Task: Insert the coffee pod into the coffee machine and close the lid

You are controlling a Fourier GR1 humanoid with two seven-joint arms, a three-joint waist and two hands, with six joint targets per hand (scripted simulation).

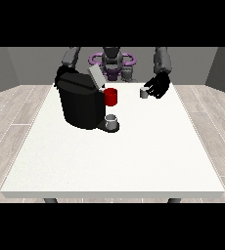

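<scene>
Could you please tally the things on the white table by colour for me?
Black: 1, the coffee machine, lid up.
Red: 1, the red holder on the machine's side.
Grey: 2, the coffee pod beside the hand at the view's right, and the cup at the machine's base.
Total: 4.

Hidden and unclear parts from my side of the table

The coffee machine (pixel 81 103) blocks my sight of the hand at the view's left, and I can't tell whether the hand at the view's right (pixel 158 86) touches the small grey coffee pod (pixel 144 93) beside it.
</scene>
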